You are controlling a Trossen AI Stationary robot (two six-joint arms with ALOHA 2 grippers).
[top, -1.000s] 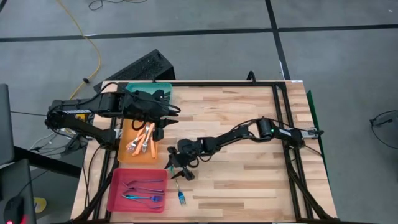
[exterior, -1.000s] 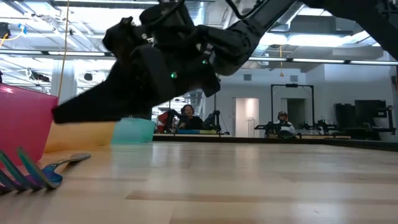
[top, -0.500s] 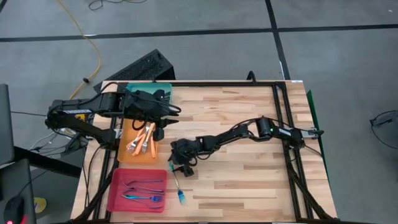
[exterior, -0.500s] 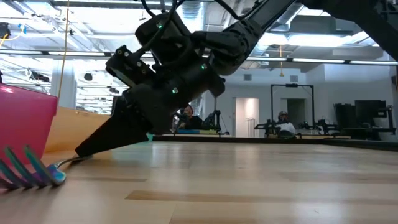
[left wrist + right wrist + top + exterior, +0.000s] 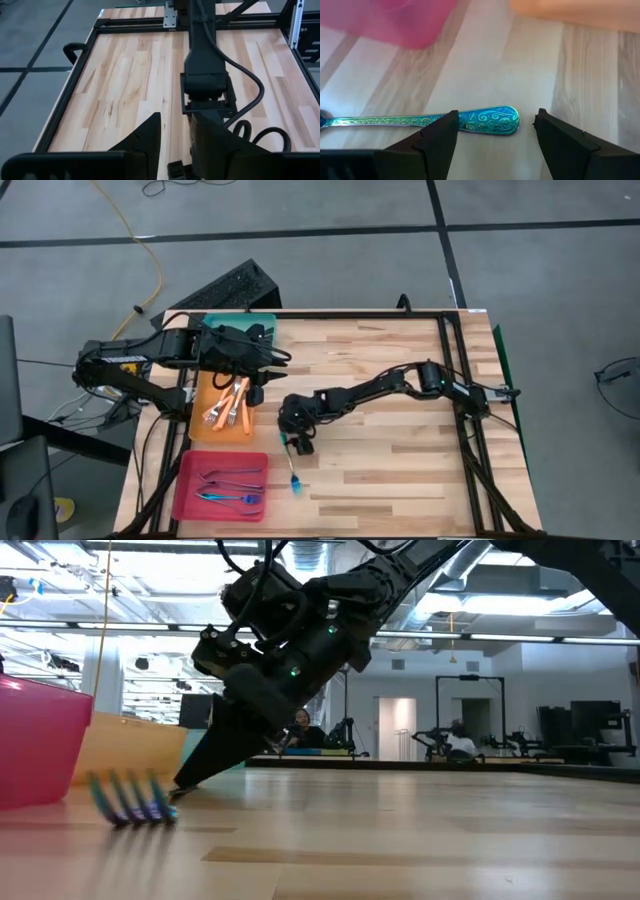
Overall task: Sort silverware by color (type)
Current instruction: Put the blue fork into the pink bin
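Teal-blue, with a swirly embossed handle: that's the slim metal fork (image 5: pixel 420 121) I'm lining up on right now. It's lying flat on the bare wooden table (image 5: pixel 400 380), just off the far right corner of the flat pink plastic tray (image 5: pixel 221 485), tines toward the near edge and handle running away toward the far side.

Right end effector (image 5: pixel 299 444) is down at the table by the handle's far end, fingers spread wide and holding nothing. In the right wrist view the rounded handle tip sits right in the gap between the two dark fingers (image 5: pixel 437 137), with the long axis running from finger to finger, so I'd say the line-up is poor. The fork runs from the end effector toward the near edge of the table. I reckon turning the end effector and closing across the handle is what's called for, but it's a thin flat thing on wood, so it might just skate.

Left end effector (image 5: pixel 262 370) is parked over the far end of the flat orange plastic tray (image 5: pixel 200 430), which has a few orange-handled forks (image 5: pixel 228 408) in it. Its fingers stand a little apart with nothing between them. It's well away from this fork, so the right arm is clearly the nearer one.
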